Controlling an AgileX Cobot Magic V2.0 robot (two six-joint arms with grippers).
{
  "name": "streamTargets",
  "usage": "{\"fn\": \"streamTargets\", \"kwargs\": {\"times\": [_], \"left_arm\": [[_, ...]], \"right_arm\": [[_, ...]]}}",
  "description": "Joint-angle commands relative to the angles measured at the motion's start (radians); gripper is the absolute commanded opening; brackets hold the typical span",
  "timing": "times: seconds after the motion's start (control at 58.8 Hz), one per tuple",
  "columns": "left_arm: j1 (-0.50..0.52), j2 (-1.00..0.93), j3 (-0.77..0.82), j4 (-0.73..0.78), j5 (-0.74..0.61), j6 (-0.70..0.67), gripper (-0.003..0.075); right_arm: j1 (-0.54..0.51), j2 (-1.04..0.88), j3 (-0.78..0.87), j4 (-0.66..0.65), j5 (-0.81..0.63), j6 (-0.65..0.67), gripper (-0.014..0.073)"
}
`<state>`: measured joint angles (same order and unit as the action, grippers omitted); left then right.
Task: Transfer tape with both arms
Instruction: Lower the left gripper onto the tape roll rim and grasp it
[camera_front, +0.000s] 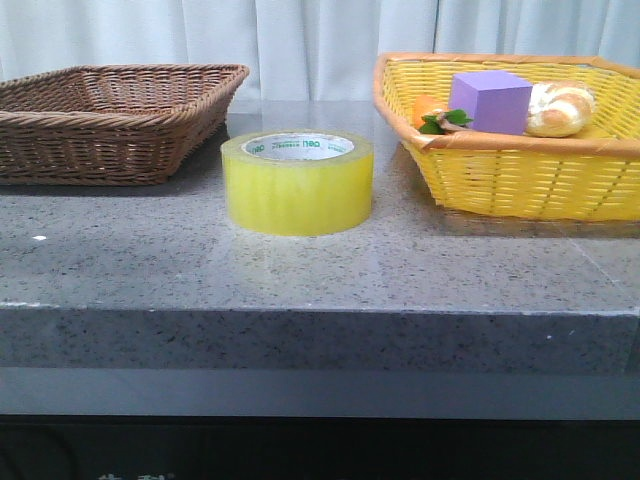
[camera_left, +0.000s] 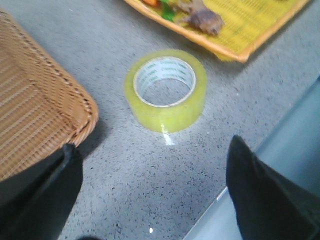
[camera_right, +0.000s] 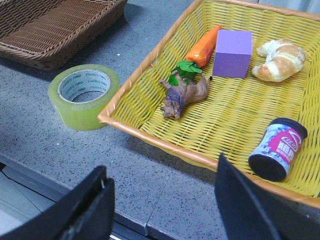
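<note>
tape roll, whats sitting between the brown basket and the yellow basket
Only the tape sits between the brown basket and the yellow basket, flat on the grey counter. The front view shows it clearly, apart from both.

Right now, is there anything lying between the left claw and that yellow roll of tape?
Nothing visible does. In the left wrist view the open left gripper looks across bare grey counter to the tape. The brown basket sits off to one side, the yellow basket beyond the roll.
</note>
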<state>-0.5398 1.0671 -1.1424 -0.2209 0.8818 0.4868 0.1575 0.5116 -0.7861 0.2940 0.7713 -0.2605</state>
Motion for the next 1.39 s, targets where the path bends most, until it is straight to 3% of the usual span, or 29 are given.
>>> {"fn": "streamTargets", "kwargs": {"times": [0.0, 0.238, 0.425, 0.714, 0.986, 1.377], "left_arm": [[-0.009, 0.075, -0.094, -0.059, 0.005, 0.109, 0.0579], [-0.081, 0.292, -0.257, -0.078, 0.110, 0.271, 0.0579], [-0.150, 0.467, -0.383, -0.038, 0.149, 0.272, 0.0578], [-0.165, 0.683, -0.542, -0.003, 0.245, 0.272, 0.0545], [-0.165, 0.767, -0.573, 0.021, 0.273, 0.272, 0.0472], [-0.163, 0.808, -0.573, 0.039, 0.286, 0.264, 0.0437]], "right_arm": [[-0.007, 0.005, -0.024, 0.016, -0.076, 0.000, 0.0465], [-0.007, 0.005, -0.024, 0.016, -0.076, 0.000, 0.0465], [-0.007, 0.005, -0.024, 0.016, -0.076, 0.000, 0.0465], [-0.007, 0.005, -0.024, 0.016, -0.076, 0.000, 0.0465], [-0.007, 0.005, -0.024, 0.016, -0.076, 0.000, 0.0465], [-0.007, 0.005, -0.024, 0.016, -0.076, 0.000, 0.0465]]}}
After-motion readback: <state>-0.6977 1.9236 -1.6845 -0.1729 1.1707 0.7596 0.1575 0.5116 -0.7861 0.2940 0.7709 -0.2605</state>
